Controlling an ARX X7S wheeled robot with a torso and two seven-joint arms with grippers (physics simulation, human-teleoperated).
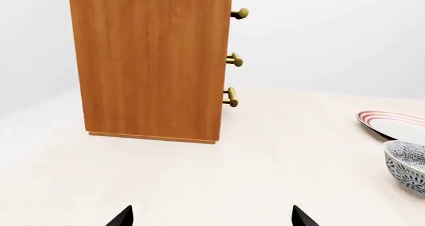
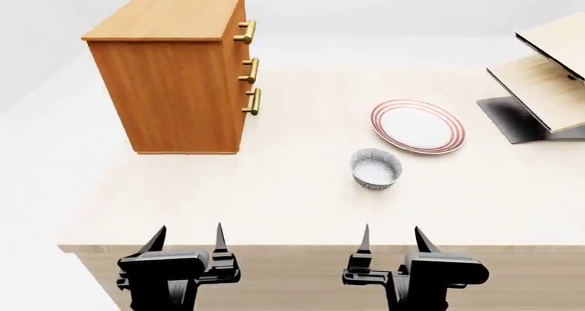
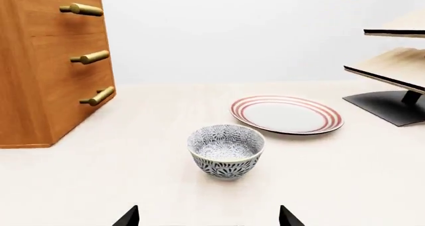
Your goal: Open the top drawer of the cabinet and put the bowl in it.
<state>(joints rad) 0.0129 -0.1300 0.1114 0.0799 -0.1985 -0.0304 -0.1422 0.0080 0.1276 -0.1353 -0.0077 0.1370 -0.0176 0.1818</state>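
The cabinet (image 2: pixel 174 71) stands at the table's far left, its three drawers shut, brass handles facing right. The top drawer (image 2: pixel 240 25) is closed, its handle (image 2: pixel 244 31) sticking out; it also shows in the right wrist view as the top drawer (image 3: pixel 47 14). The bowl (image 2: pixel 376 168) sits upright mid-table, right of the cabinet, and straight ahead of my right gripper (image 3: pixel 208 217). In the head view my right gripper (image 2: pixel 391 239) and left gripper (image 2: pixel 188 237) hover open at the near table edge, both empty. The left gripper (image 1: pixel 212 217) faces the cabinet's (image 1: pixel 153 61) side panel.
A flat white plate with red rings (image 2: pixel 418 125) lies just beyond the bowl. A pale tilted two-board rack (image 2: pixel 549 78) on a dark base stands at the far right. The table's near edge (image 2: pixel 292 246) runs just ahead of both grippers.
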